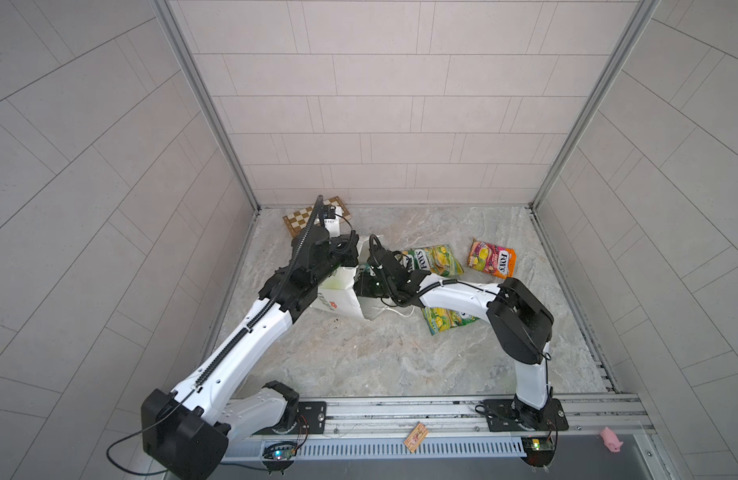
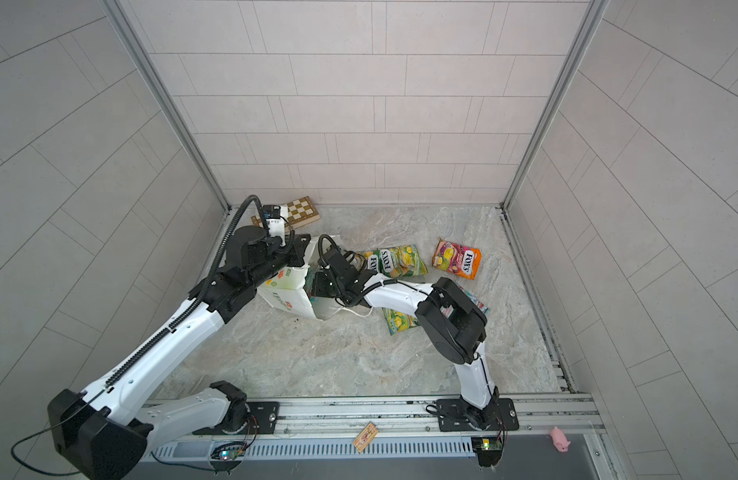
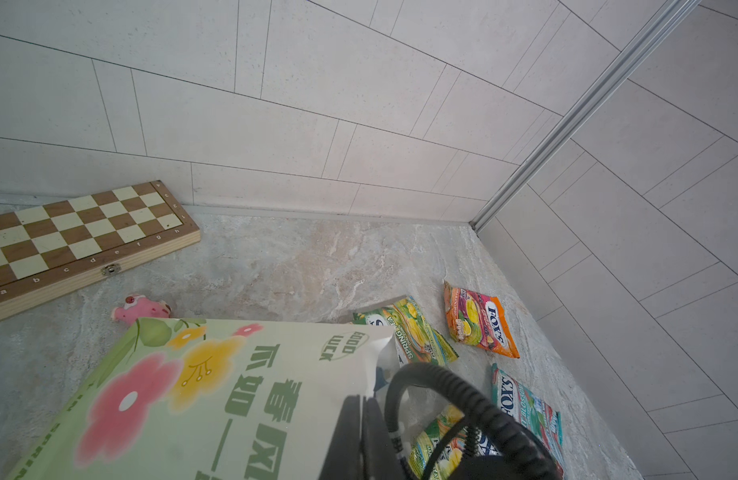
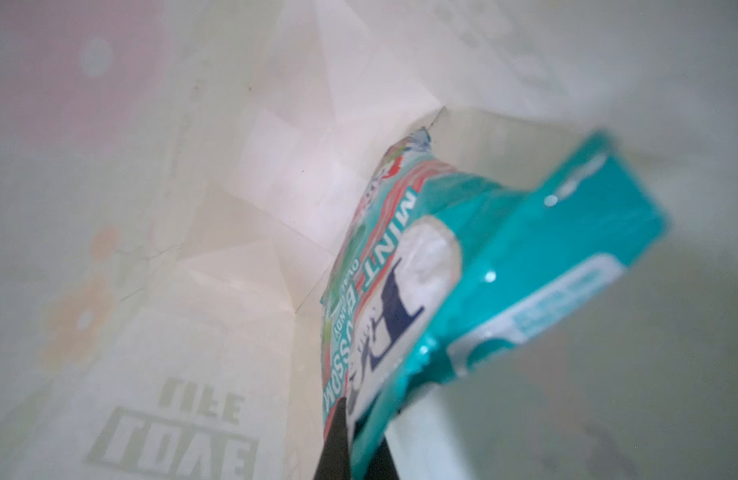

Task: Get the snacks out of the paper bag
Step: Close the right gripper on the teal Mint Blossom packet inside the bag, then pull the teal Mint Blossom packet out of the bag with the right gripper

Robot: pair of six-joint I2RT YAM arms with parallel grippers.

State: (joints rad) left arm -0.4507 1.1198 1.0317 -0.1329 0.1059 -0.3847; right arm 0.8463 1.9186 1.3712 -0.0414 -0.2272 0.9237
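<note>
Four flat glossy FOX'S candy packets lay on the marbled table [image 1: 359, 361] outside the white paper bag [image 1: 342, 295], which has cord handles and green lettering. All four were on the side of the bag's mouth. A green-yellow packet [image 1: 435, 259] lay nearest the mouth and a pink-orange packet [image 1: 492, 257] farther out beyond it. A second green-yellow packet [image 1: 444, 322] lay partly under the right arm [image 1: 462, 293], with a teal-red packet [image 2: 473, 300] just beside it. The bag lay tipped on its side, its mouth turned toward the right arm. The left gripper [image 3: 361, 415] had its jaws together, pinched on the bag's rim at the mouth. The right gripper [image 4: 354, 419] reached inside the bag and its jaws were hidden in both top views. The right wrist view showed its jaws clamped on the end of a teal packet [image 4: 383, 257] marked "MINT BLOSSOM", held inside the bag near one wall. A further teal surface beside it could be the same packet or another; this could not be determined. A wooden folding chessboard [image 1: 313, 218] lay behind the bag against the back wall. A small pink pig toy [image 3: 140, 309] sat between the board and the bag.
</note>
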